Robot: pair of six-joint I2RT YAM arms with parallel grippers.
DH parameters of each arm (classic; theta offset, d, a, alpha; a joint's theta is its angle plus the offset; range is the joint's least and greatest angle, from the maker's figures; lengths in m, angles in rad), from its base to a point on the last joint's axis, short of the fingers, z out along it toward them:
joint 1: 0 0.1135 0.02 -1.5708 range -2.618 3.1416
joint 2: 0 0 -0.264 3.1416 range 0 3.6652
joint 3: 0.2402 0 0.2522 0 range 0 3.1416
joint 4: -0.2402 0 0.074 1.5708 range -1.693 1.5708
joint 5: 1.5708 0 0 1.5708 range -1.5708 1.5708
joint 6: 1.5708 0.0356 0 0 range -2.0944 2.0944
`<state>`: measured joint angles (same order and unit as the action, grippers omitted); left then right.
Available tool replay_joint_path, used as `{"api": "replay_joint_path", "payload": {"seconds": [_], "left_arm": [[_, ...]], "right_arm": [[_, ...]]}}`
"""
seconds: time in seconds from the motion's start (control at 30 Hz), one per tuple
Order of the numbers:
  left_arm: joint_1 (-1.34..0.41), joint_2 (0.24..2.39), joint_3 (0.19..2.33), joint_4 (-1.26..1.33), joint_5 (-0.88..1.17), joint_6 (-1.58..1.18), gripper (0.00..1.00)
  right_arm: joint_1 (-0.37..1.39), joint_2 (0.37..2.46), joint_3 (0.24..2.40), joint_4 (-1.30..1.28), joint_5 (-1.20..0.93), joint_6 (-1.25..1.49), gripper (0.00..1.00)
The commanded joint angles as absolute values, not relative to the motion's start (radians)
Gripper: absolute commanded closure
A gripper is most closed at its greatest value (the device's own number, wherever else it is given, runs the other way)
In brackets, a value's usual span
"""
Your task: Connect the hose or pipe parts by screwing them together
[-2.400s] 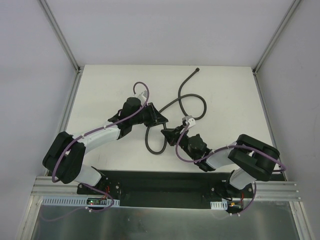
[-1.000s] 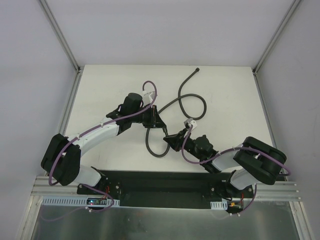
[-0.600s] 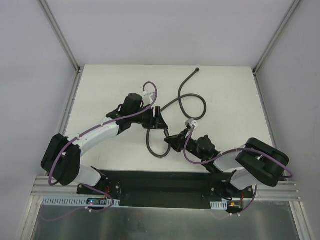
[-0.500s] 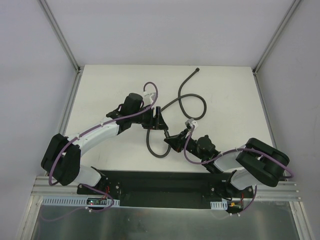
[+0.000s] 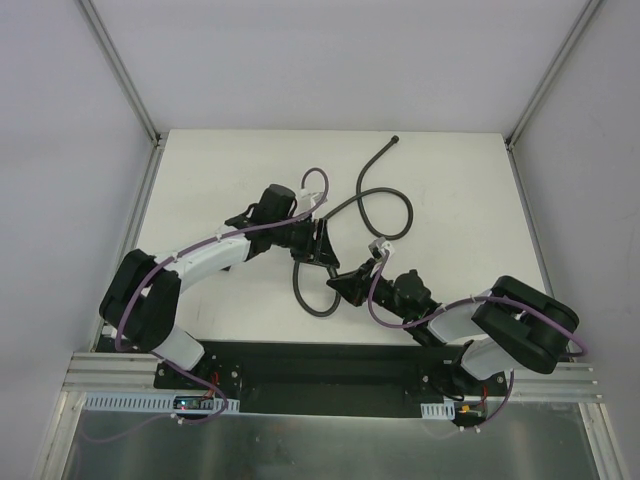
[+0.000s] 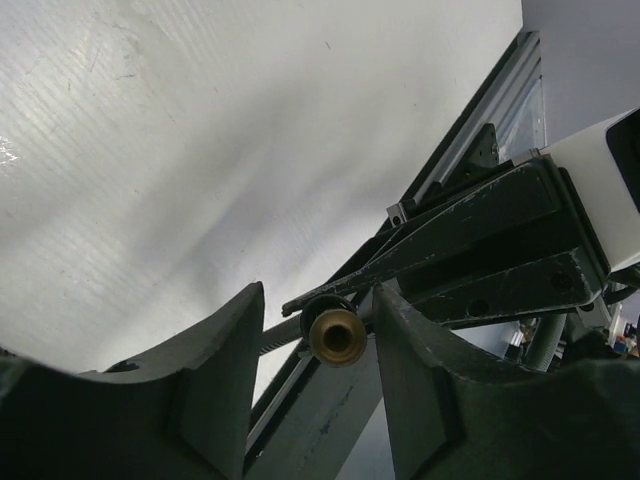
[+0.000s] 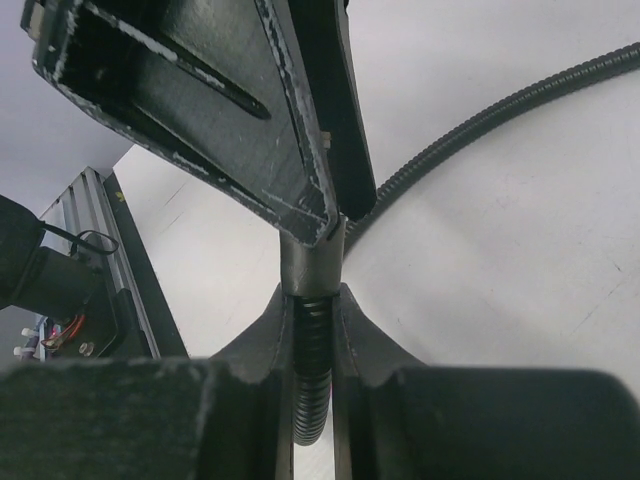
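Note:
A long dark-grey ribbed hose (image 5: 372,165) loops over the white table. My right gripper (image 5: 343,284) is shut on the hose (image 7: 313,350) just below its grey metal sleeve (image 7: 312,262), which points toward the left gripper. My left gripper (image 5: 322,247) meets it from the upper left. In the left wrist view the left gripper (image 6: 318,296) stands open around the hose's brass-mouthed end (image 6: 337,336), with a gap on each side. The black plates of the right gripper (image 6: 480,250) fill the space behind it. In the right wrist view a left finger (image 7: 230,100) overlaps the sleeve's tip.
Purple cables (image 5: 315,180) run along both arms. Aluminium frame posts (image 5: 150,150) stand at the table's back corners, and a metal rail (image 5: 330,385) carries the arm bases at the near edge. The hose's far knobbed end (image 5: 396,140) lies near the back edge.
The left gripper has opened from shut, and the left arm has shifted a little to the right, toward the hose end. The right gripper stays shut on the hose and has hardly moved.

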<state>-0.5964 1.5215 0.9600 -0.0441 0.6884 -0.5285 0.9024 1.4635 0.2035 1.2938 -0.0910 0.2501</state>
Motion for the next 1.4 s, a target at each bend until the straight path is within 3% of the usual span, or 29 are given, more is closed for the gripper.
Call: {"api": "replay_joint_path", "payload": {"seconds": [0.0,0.2,0.27,0.3,0.43,1.1,1.2,1.23,1.37], "left_arm": [[-0.606,1.539,0.982,-0.044,0.791,-0.511,0.57],[-0.604,1.540,0.982,-0.046,0.836,-0.520,0.63],[-0.604,1.549,0.983,-0.046,0.850,-0.525,0.70],[-0.604,1.549,0.983,-0.048,0.862,-0.526,0.79],[-0.603,1.545,0.992,-0.055,0.861,-0.528,1.00],[-0.529,1.457,1.058,-0.147,0.677,-0.548,1.00],[-0.529,1.441,1.039,-0.149,0.661,-0.578,1.00],[-0.535,1.434,1.031,-0.147,0.647,-0.592,1.00],[-0.551,1.391,0.989,-0.135,0.606,-0.632,1.00]], "right_arm": [[0.896,1.447,0.221,1.401,-0.118,0.264,0.99],[0.891,1.450,0.221,1.399,-0.120,0.265,0.99],[0.890,1.450,0.219,1.401,-0.120,0.267,0.99],[0.890,1.450,0.218,1.401,-0.121,0.267,0.99],[0.885,1.451,0.207,1.401,-0.129,0.270,0.99],[0.854,1.476,0.123,1.414,-0.193,0.261,0.99],[0.848,1.470,0.124,1.422,-0.164,0.273,0.91],[0.848,1.468,0.127,1.431,-0.157,0.278,0.81],[0.850,1.468,0.137,1.514,-0.120,0.301,0.61]]}}
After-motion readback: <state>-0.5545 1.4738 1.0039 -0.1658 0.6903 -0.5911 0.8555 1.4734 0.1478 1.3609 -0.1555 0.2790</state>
